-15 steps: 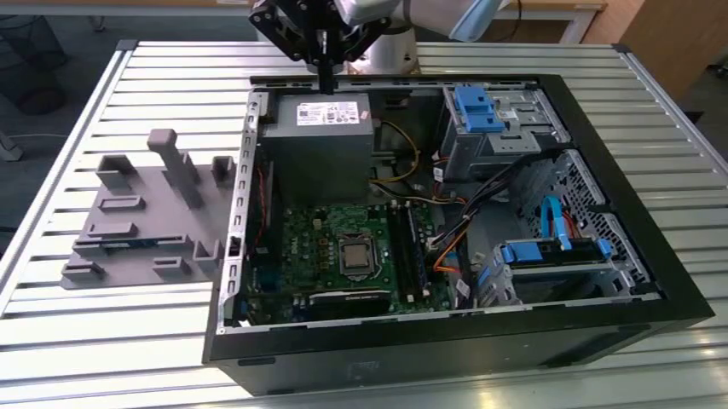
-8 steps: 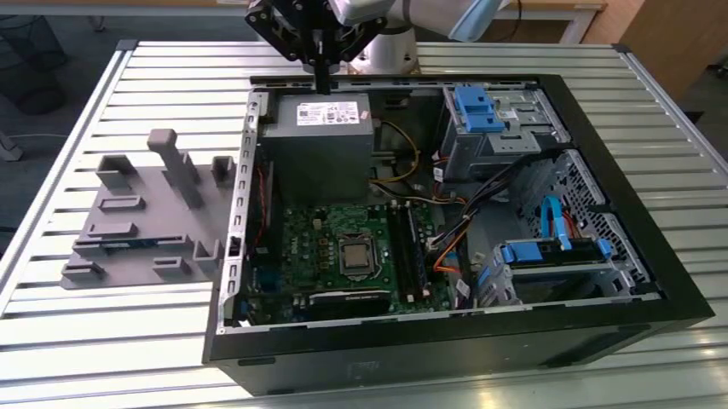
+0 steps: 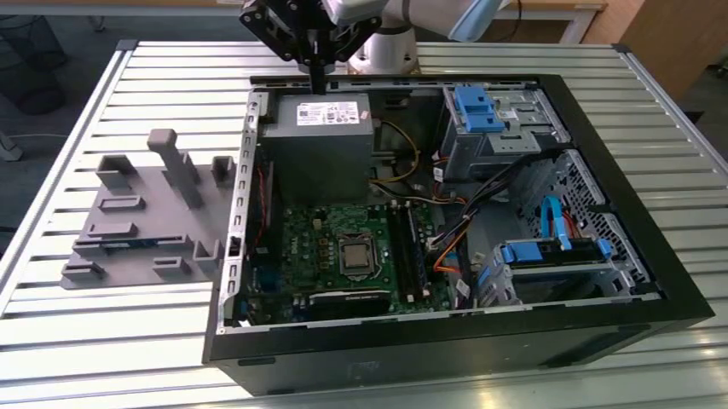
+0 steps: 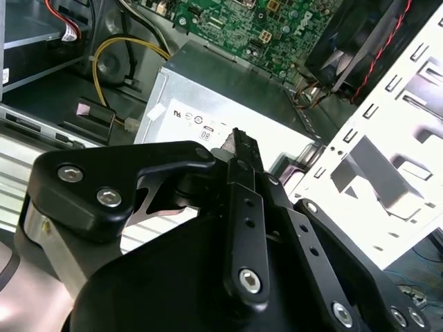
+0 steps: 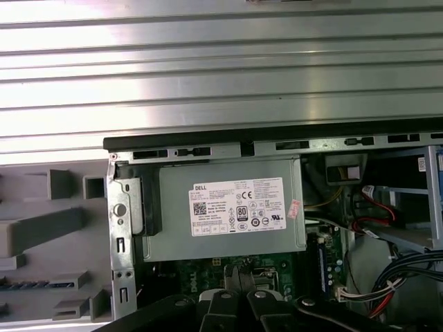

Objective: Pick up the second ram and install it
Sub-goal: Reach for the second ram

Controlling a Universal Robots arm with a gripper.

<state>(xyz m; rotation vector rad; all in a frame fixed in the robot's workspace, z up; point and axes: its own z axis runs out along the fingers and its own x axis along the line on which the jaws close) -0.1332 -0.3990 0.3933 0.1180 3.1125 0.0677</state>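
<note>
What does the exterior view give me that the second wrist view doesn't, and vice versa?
Exterior view adds the whole grey plastic slotted fixture, with the thin dark ram strip lying in it, and the blue drive brackets. Second wrist view adds a black fan with red wires and the linkage screws. Both show the grey metal power supply box, the green motherboard, the yellow cable and the black claw, shut above the power supply.
</note>
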